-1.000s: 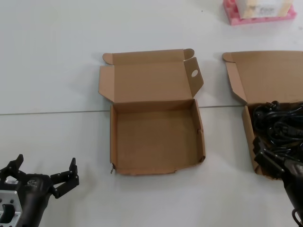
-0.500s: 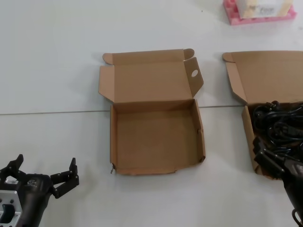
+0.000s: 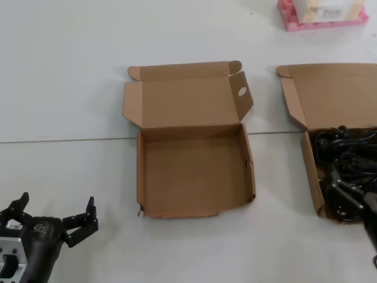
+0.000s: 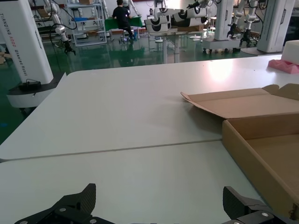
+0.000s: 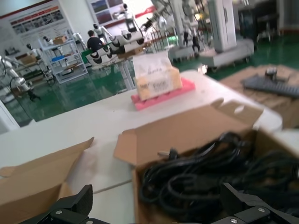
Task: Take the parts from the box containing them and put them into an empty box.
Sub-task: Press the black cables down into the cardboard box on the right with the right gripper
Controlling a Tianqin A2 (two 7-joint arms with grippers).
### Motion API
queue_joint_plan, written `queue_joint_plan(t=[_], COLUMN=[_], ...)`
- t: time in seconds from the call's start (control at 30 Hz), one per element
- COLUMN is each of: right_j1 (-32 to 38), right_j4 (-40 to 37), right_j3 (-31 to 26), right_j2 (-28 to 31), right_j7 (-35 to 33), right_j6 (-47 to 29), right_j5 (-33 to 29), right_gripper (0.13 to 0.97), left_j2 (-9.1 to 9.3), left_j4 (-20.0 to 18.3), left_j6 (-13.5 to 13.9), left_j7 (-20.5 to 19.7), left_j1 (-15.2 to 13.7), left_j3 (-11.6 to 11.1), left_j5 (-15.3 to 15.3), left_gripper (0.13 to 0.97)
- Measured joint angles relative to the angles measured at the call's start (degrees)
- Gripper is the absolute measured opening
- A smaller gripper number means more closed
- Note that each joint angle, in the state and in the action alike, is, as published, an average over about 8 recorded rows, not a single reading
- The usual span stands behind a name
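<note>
Empty box (image 3: 194,171): interior bare, open from above; raised lid at 12 o'clock; cable-filled box (image 3: 311,171) at 3 o'clock.

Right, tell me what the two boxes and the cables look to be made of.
Both the empty box and the box of cables look like plain brown cardboard, matte, with folded flaps and a ragged cut front edge on the empty one. The cables look sheathed in black rubber or plastic, slightly glossy, flexing in loops; which one, the look leaves open.

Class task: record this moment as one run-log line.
right hand: open, over black power cables | left hand: open, parked | holed-flap brown cardboard box: empty
</note>
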Motion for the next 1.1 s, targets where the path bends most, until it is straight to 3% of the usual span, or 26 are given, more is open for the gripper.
queue_joint_plan(t=[0.2, 0.5, 0.83, 1.1], right_j1=[0.7, 5.7, 9.3, 9.1], right_j4=[1.6, -1.1, -3.5, -6.4], right_j3=[-0.8, -8.0, -4.0, -2.2], right_j2=[3.3, 11.7, 12.4, 13.4], right_j7=[0.0, 0.0, 0.0, 0.0], right_j6=[3.9, 10.7, 1.6, 0.7], right_j5=[-8.3, -26.4, -45.2, -52.1], right_gripper=[0.966, 0.966, 0.966, 0.966], left_j2=[0.0, 0.0, 0.0, 0.0], left_j4=[0.0, 0.0, 0.0, 0.0], left_j6=[0.0, 0.0, 0.0, 0.0], left_j7=[0.0, 0.0, 0.0, 0.0], left_j1=[0.0, 0.0, 0.0, 0.0], left_j3=[0.0, 0.0, 0.0, 0.0], left_j5=[0.0, 0.0, 0.0, 0.0], left_gripper=[0.966, 0.966, 0.966, 0.966])
